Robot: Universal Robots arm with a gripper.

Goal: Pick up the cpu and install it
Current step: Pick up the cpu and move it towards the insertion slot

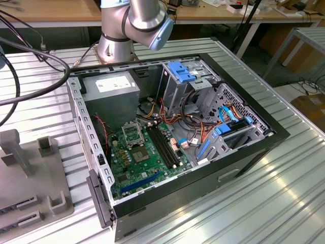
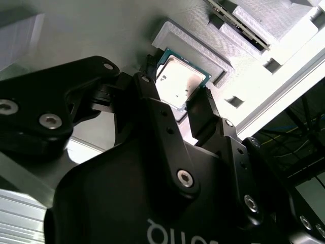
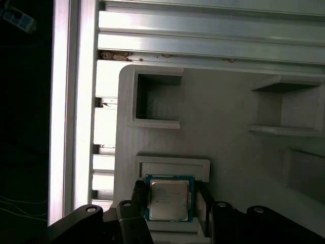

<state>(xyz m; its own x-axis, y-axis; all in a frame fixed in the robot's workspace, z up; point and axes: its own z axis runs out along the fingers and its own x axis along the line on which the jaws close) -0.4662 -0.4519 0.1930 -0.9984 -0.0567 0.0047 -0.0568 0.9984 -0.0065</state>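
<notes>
The cpu (image 3: 169, 197), a flat square chip with a pale metal face and a green rim, lies in a shallow recess of the grey holder (image 3: 223, 127). My gripper (image 3: 170, 203) has come down over it, one black finger against each of two opposite edges, shut on the cpu. In the second wrist view the cpu (image 2: 179, 81) shows between the same two fingers (image 2: 202, 109) of the gripper (image 2: 175, 94). The motherboard's metal-framed socket (image 1: 133, 134) sits inside the open computer case (image 1: 203, 168) in the exterior view. The grey holder (image 1: 30, 178) stands at that view's left.
The holder has other raised pockets and slots (image 3: 155, 99) around the cpu's recess, and rests on a ribbed aluminium table (image 3: 203, 30). Inside the case are a power supply (image 1: 111, 86), drive bays (image 1: 185, 73), bundled cables (image 1: 193, 122) and memory slots (image 1: 165, 147). Thick black cables (image 1: 30, 56) cross the table.
</notes>
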